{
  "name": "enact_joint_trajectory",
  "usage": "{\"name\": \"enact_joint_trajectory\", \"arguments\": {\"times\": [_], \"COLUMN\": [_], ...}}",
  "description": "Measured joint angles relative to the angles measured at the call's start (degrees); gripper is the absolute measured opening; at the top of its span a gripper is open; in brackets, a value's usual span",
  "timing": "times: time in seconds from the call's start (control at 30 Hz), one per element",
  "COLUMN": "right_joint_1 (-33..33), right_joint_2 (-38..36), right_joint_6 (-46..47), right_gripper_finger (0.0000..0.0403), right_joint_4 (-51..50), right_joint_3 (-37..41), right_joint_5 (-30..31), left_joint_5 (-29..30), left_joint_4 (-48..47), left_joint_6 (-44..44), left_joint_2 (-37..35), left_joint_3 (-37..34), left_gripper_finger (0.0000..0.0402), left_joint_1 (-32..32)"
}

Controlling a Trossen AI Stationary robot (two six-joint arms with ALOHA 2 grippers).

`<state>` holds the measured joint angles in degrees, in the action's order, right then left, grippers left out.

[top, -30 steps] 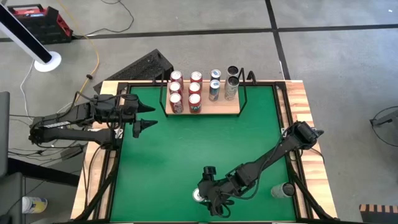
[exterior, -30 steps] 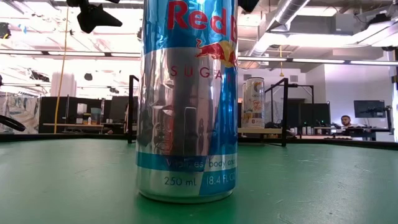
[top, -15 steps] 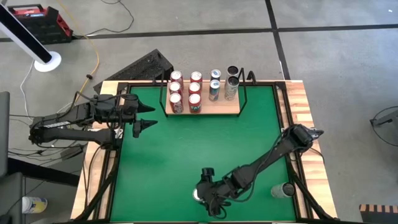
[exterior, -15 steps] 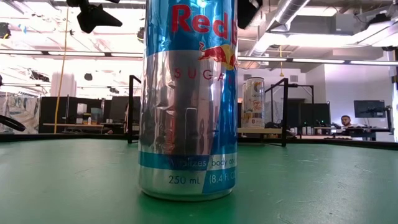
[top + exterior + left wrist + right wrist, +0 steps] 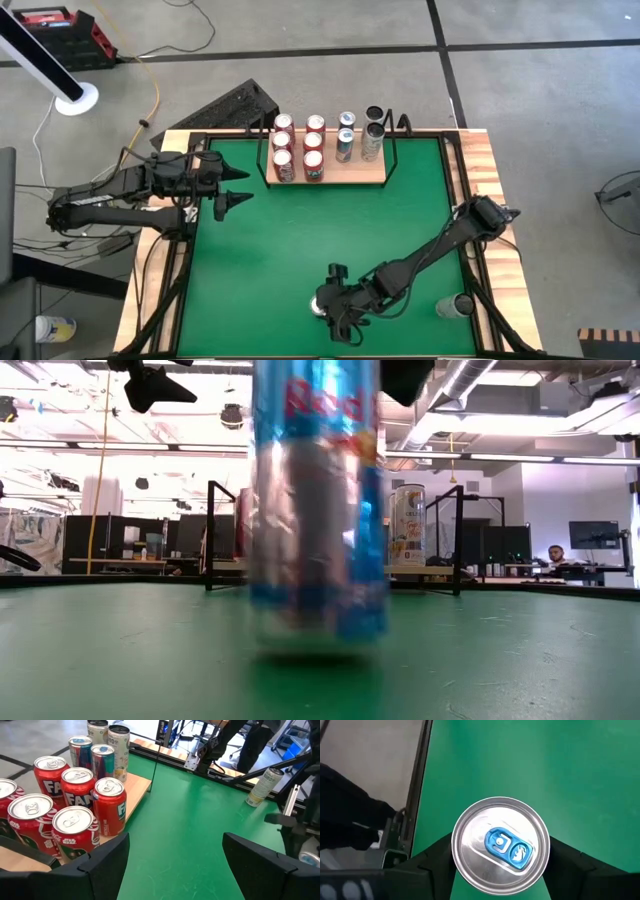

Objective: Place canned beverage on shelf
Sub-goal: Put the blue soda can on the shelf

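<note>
A slim blue and silver can hangs just above the green table near its near edge, upright, with a shadow under it. My right gripper is shut on it; the right wrist view looks down on its silver top and blue tab. The shelf, a light-wood board with black wire ends, sits at the far edge and carries several red cans and a few slim cans. My left gripper waits open at the table's left side, near the shelf, holding nothing. My right gripper pinches the can's upper wall just under the rim between its two fingers, one on each side. The fingers slant down at it from the table's right. The can stays upright and is lifted a little clear of the table.
Another pale can stands upright by the near right corner, also seen from the left wrist. Light-wood strips and black rails edge the table. Bare green surface lies between the held can and the shelf.
My right gripper has taken hold of the blue and silver can. The can stood on the table half a second ago; now it is raised slightly off it, still upright and blurred by motion.
</note>
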<state>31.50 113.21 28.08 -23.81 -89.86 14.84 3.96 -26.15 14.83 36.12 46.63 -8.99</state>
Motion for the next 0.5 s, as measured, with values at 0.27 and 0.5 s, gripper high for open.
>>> {"name": "enact_joint_trajectory", "arguments": {"times": [0.27,0.5], "right_joint_1": [-2.3,-10.5], "right_joint_2": [-9.5,-19.3], "right_joint_6": [-2.6,-11.2], "right_gripper_finger": [0.0259,0.0259], "right_joint_4": [-7.2,-15.3], "right_joint_3": [-0.2,-0.2], "right_joint_5": [2.0,7.2], "left_joint_5": [2.1,7.2], "left_joint_4": [0.1,3.9], "left_joint_6": [-2.0,-9.9], "left_joint_2": [0.0,1.2], "left_joint_3": [0.0,0.0], "left_gripper_finger": [0.0304,0.0304], "left_joint_1": [0.0,-0.4]}}
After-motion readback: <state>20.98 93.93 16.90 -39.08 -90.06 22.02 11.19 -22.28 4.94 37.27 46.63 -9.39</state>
